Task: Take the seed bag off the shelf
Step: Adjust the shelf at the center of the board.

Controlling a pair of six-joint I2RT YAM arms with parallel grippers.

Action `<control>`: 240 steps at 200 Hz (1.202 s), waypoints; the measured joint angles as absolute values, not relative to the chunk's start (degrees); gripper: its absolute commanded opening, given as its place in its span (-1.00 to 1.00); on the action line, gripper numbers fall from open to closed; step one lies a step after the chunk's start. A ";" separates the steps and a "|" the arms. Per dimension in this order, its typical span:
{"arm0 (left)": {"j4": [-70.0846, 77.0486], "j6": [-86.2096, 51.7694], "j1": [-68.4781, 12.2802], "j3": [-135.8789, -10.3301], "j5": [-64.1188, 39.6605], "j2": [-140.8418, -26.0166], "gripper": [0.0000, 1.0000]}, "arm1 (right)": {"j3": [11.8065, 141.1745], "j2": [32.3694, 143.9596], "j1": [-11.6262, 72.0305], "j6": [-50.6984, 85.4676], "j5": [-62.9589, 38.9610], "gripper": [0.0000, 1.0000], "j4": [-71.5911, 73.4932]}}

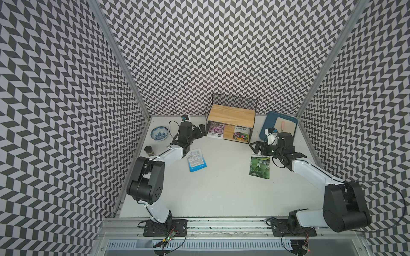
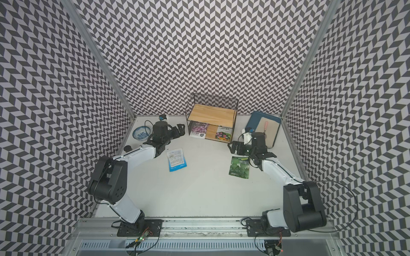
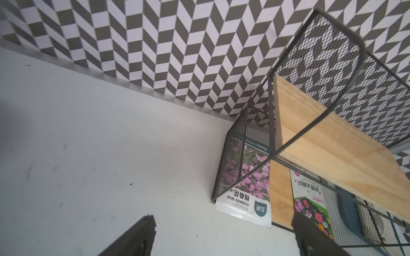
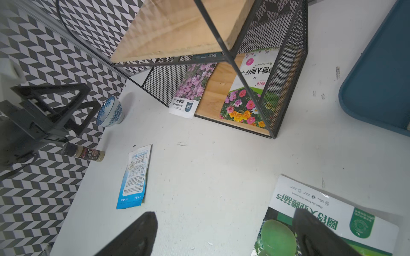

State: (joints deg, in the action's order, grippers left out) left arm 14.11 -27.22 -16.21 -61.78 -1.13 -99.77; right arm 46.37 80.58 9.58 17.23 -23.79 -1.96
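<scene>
Your pink-flower seed bag (image 1: 215, 129) lies flat on the lower board of the shelf (image 1: 231, 115), its white end overhanging the front. It sits just beside the left gripper (image 1: 200, 130), whose jaws are wide and empty. A mixed-flower bag (image 1: 240, 134) shares that board. Your right gripper (image 1: 255, 148) hangs wide apart at the edge of a green bag (image 1: 260, 167) on the table. The blue tray (image 1: 266, 126) holds a beige pad (image 1: 289, 131) with a pink-handled tool (image 1: 283, 126) on it.

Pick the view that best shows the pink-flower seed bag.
Left wrist view: the pink-flower seed bag is close, its print readable. Right wrist shows the bag smaller; both top views show it tiny, partly under the upper board.
</scene>
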 measured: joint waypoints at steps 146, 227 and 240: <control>21.50 -21.52 -15.70 -82.06 -17.02 -111.39 0.94 | 59.20 83.64 9.58 16.10 -25.32 1.00 -0.78; 26.94 -25.39 -15.03 -78.56 -30.76 -111.70 0.85 | 58.92 84.33 9.58 16.75 -25.82 0.99 -1.23; 27.53 -26.06 -14.94 -76.12 -31.94 -109.93 0.85 | 58.92 84.33 9.58 16.73 -25.85 0.99 -1.28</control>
State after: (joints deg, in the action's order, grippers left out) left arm 27.53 -26.06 -14.94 -76.12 -31.94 -109.93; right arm 58.92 84.33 9.58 16.73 -25.85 -1.28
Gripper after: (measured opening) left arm 0.925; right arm 0.997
